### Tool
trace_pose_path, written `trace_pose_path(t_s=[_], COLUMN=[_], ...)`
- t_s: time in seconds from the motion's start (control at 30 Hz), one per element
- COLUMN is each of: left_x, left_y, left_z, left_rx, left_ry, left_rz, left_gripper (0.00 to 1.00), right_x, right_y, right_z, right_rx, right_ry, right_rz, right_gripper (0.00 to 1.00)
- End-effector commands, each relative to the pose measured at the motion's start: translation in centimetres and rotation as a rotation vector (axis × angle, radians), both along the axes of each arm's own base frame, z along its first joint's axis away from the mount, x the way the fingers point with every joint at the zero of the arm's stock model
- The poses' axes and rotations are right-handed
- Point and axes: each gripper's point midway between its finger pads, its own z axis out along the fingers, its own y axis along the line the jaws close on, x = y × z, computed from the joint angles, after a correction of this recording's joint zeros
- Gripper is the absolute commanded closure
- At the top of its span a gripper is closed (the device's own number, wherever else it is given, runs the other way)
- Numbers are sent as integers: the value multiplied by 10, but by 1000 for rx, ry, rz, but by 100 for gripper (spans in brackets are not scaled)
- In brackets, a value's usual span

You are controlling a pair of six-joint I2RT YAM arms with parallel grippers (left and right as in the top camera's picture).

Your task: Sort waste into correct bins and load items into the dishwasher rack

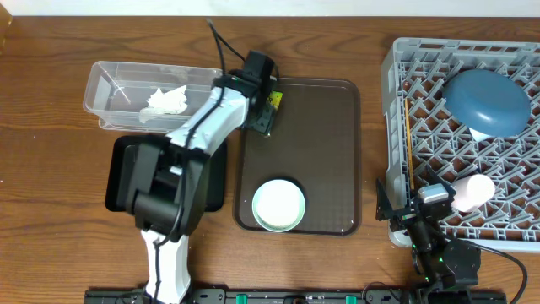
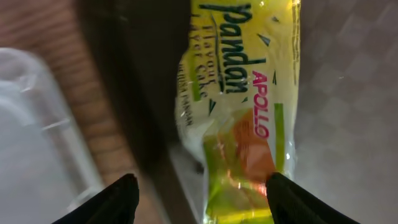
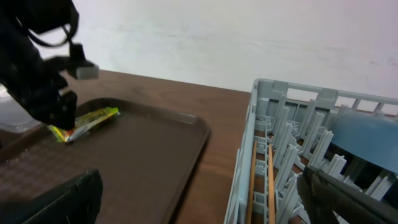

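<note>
The yellow-green snack wrapper (image 2: 239, 106) lies at the brown tray's far left edge (image 1: 275, 100). My left gripper (image 2: 202, 199) hangs right over it (image 1: 268, 111), open, with the wrapper's near end between the fingers; the right finger (image 2: 292, 200) is at the wrapper's edge. The clear tub (image 1: 110, 84) holds the crumpled tissue (image 1: 166, 100). The black tray (image 1: 125, 173) lies under the left arm. My right gripper (image 3: 199, 199) is open and empty at the grey rack's front left corner (image 1: 403, 221). In the rack (image 1: 396, 67) sit the blue dish (image 1: 487, 103), chopsticks (image 1: 408, 127) and a pinkish cup (image 1: 472, 191).
A pale green-rimmed bowl (image 1: 278, 204) stands on the brown serving tray (image 1: 329, 152) near its front edge. The right wrist view shows the wrapper (image 3: 87, 123), the tray's rim (image 3: 199, 134) and the rack's wall (image 3: 249, 162) close on the right.
</note>
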Motion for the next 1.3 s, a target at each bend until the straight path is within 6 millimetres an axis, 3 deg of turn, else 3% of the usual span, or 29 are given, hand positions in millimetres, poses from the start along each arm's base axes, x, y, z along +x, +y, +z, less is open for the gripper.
trace_pose_path(t_s=[0.0,0.33,0.43,0.5,0.7,0.83,1.07,1.27], left_x=[1,-6,-7,-5,1,7,15,16], left_y=[-10,-30,-30,-28,-31,-33,-31,-26], left_z=[-3,-29,-29,-22,30,43,33,7], left_rx=[9,22,22,14,-100,-159,-234,-240], left_ry=[-11,17,19,11,-58,-91,-87,-58], left_rz=[-56,-106,-104,-45,177,278,518,678], left_gripper=[32,32,32,32,31,30,29,29], right_x=[0,0,0,0,0,1,1,1], right_y=[-3,-3,-3,-3,-3,-3,-3,-3], right_z=[-1,-1,-1,-1,-1,-1,-2,-2], right_rx=[13,13,13,13,13,12,12,12], right_ry=[1,1,1,1,1,4,6,6], right_rz=[-12,-12,-12,-12,-12,-12,-12,-12], right_gripper=[1,1,1,1,1,1,1,1])
